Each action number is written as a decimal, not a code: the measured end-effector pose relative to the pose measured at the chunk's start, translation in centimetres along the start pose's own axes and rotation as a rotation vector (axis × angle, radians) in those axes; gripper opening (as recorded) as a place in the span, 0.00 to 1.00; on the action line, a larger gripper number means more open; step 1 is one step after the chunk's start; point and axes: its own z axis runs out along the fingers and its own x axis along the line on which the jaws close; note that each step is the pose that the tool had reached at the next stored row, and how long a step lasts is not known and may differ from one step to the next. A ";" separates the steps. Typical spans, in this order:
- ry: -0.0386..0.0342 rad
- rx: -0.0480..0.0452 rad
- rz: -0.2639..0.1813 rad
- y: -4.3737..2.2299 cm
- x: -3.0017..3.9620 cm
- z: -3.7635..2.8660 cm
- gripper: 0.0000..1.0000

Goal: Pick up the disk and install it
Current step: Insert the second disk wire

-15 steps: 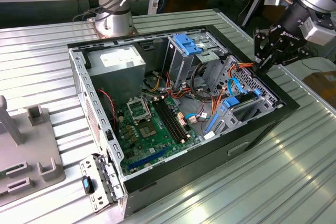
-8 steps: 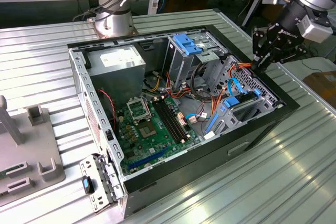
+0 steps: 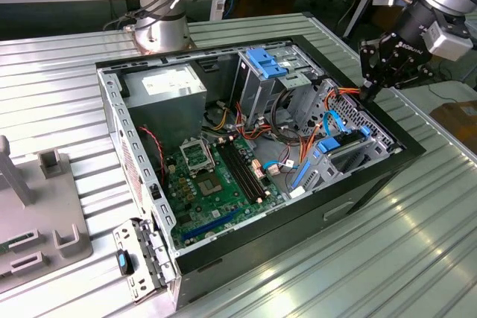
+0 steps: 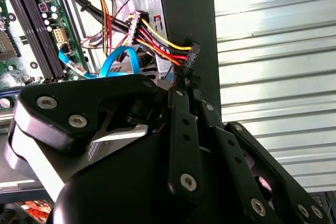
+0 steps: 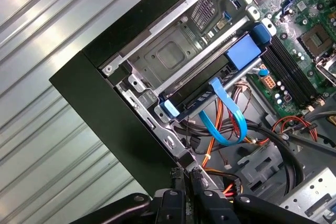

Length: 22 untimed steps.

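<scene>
The disk (image 5: 202,95) lies in the drive cage at the corner of the open computer case, its dark body framed by bright blue rails; in the exterior view the disk (image 3: 349,150) is at the case's right. A light-blue data cable (image 5: 229,121) loops beside it. My gripper (image 3: 367,93) hangs over the case's right wall, above and behind the disk. Its fingers are shut on a black power connector (image 4: 191,56) with yellow, red and orange wires. In both wrist views the gripper (image 4: 185,77) (image 5: 187,174) has its tips closed on the connector at the case wall.
The motherboard (image 3: 216,176) fills the case floor, with the power supply (image 3: 168,87) at the back left and a blue-topped drive bracket (image 3: 264,61) behind. Loose orange and black cables (image 5: 273,129) cross the cage area. A grey fixture (image 3: 45,214) stands at the exterior view's left.
</scene>
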 end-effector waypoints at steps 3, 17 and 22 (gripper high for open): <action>0.0000 0.0000 0.000 -0.01 0.01 0.00 0.16; 0.0052 0.0077 0.033 0.67 -0.86 -1.17 0.16; 0.0082 0.0100 0.033 2.42 -2.26 -1.18 0.16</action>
